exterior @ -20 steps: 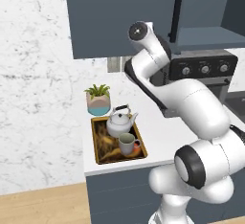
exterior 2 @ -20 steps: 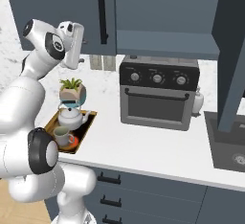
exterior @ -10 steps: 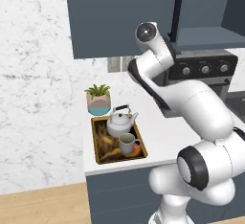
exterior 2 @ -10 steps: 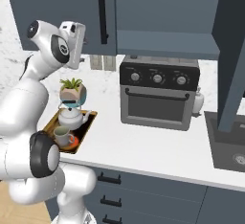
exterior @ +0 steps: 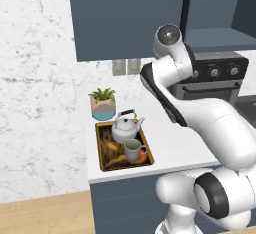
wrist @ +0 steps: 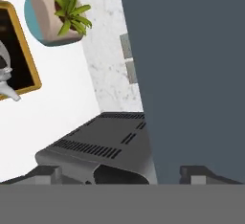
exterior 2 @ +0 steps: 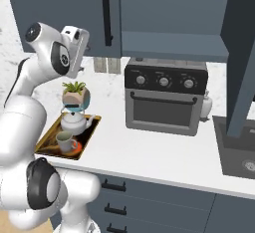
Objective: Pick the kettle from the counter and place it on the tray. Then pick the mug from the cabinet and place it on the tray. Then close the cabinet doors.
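Observation:
The white kettle [exterior: 124,128] and the grey-green mug [exterior: 132,150] both stand on the wooden-rimmed tray [exterior: 99,150], which lies on the white counter [exterior: 170,143]. My gripper [wrist: 124,175] is open and holds nothing. It is raised close in front of the left cabinet door [wrist: 191,74]. The hand [exterior 2: 76,48] hangs left of that door's black bar handle [exterior 2: 105,13]. This left door [exterior: 125,18] looks flush with the cabinet. The right door [exterior 2: 241,53] stands swung open, baring the inner shelf [exterior 2: 172,45].
A teal-and-white plant pot [exterior: 102,106] stands behind the tray at the wall. A dark toaster oven [exterior 2: 164,100] sits under the open cabinet, and its top [wrist: 105,141] lies just below my hand. A sink [exterior 2: 239,152] is at the far right.
My hand has shifted a little to the right, toward the left door's handle. Kettle, mug, tray and both doors stand as before.

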